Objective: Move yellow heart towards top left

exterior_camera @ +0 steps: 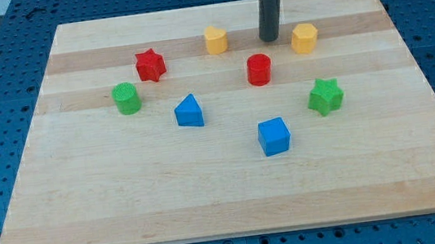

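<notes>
Your wooden board (236,210), view's bottom to top:
- blue cube (274,136)
- green star (325,96), blue triangle (189,111), green cylinder (126,98)
- red cylinder (259,69), red star (149,65)
- yellow heart (215,39), top centre
- yellow hexagon (304,37)
- my tip (270,39), a plain rod touching no block, between the two yellow blocks.

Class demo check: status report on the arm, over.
My tip down between the two yellow blocks, touching neither. Yellow heart to the tip's left in view, near the top. Red star sits further left, possibly in its way.
</notes>
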